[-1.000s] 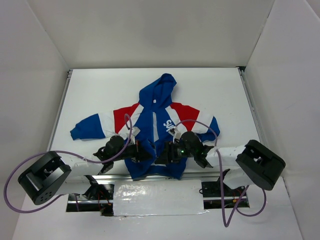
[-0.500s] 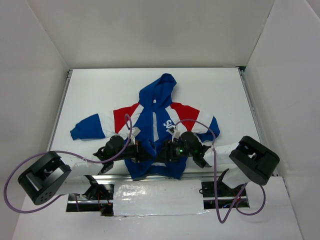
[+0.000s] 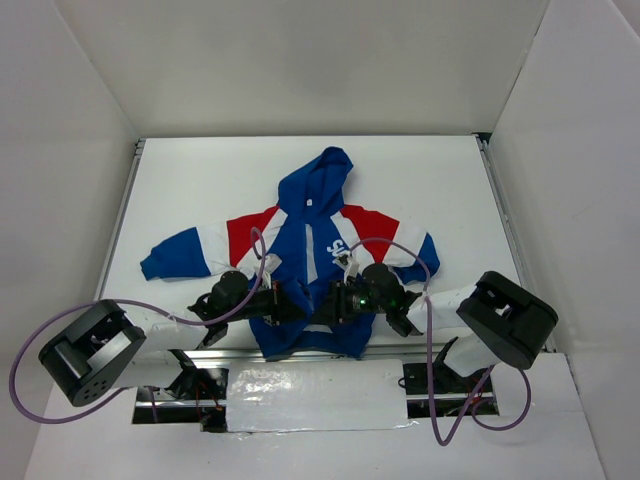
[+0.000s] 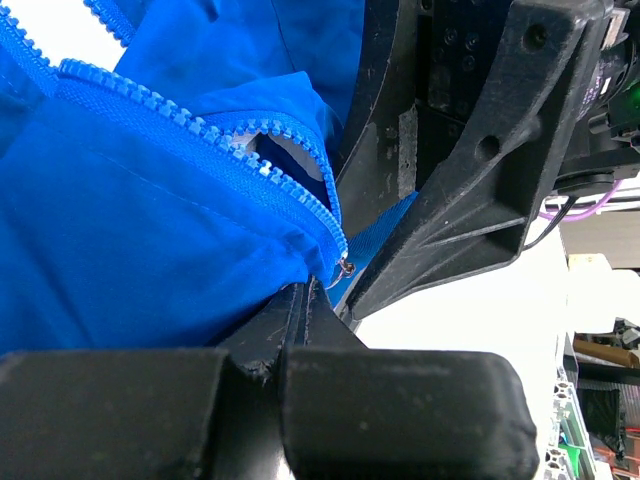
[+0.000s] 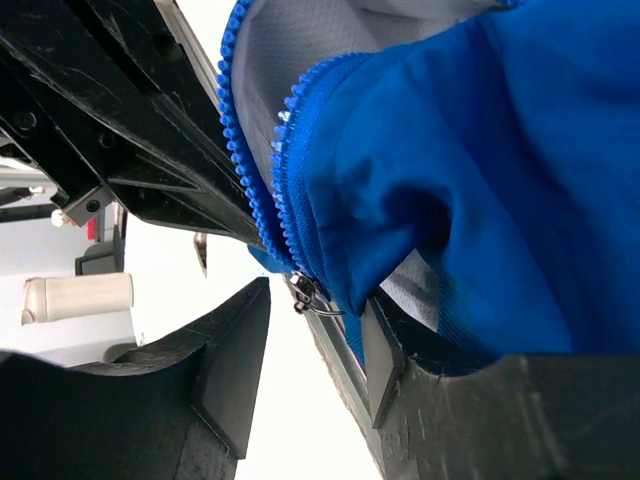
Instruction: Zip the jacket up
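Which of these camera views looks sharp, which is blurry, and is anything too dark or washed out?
Top external: soft, even light, jacket sharp, only faint shadows. Left wrist: zipper teeth crisp, left fingers close, soft and dark. Right wrist: zipper pull fairly sharp, right fingers in shadow, background washed out.

Shows a white table point(image 3: 200, 180) boxed in by three white panels: back wall point(image 3: 300, 60), left wall point(image 3: 50, 200), right wall point(image 3: 575, 180). Has a thin metal strip point(image 3: 122, 225) along the left edge and a second strip point(image 3: 500, 220) along the right. Carries a glossy white sheet point(image 3: 315, 395) across the near edge, laid over an aluminium rail point(image 3: 150, 405). Catches, in the right wrist view, a pale beige cylinder point(image 5: 80, 293), blurred, in the background at the left. Leaves only blurred clutter point(image 4: 600, 400) at the lower right of the left wrist view.
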`<state>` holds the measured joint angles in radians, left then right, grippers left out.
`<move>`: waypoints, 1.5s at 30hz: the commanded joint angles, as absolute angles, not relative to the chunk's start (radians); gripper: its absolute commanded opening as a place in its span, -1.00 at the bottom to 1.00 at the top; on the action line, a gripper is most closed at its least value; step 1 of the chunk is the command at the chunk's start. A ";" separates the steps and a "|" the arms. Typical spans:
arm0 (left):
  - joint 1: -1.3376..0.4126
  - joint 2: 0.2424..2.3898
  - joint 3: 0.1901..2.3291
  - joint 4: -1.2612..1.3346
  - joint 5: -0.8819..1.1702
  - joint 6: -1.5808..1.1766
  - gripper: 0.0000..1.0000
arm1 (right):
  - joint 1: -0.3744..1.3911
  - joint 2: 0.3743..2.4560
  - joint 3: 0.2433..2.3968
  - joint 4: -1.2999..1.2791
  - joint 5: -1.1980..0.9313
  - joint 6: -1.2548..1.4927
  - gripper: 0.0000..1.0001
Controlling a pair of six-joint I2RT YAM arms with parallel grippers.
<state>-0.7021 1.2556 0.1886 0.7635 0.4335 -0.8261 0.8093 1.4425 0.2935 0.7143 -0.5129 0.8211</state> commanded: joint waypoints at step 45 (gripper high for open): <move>-0.699 1.278 0.215 0.830 0.460 -0.831 -1.00 | 0.813 1.532 0.264 0.963 -0.604 0.868 -0.41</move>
<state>-0.7021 1.2751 0.1909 0.7708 0.4366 -0.8398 0.8093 1.5188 0.2413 0.8867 -0.5941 0.8673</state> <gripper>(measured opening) 0.028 0.303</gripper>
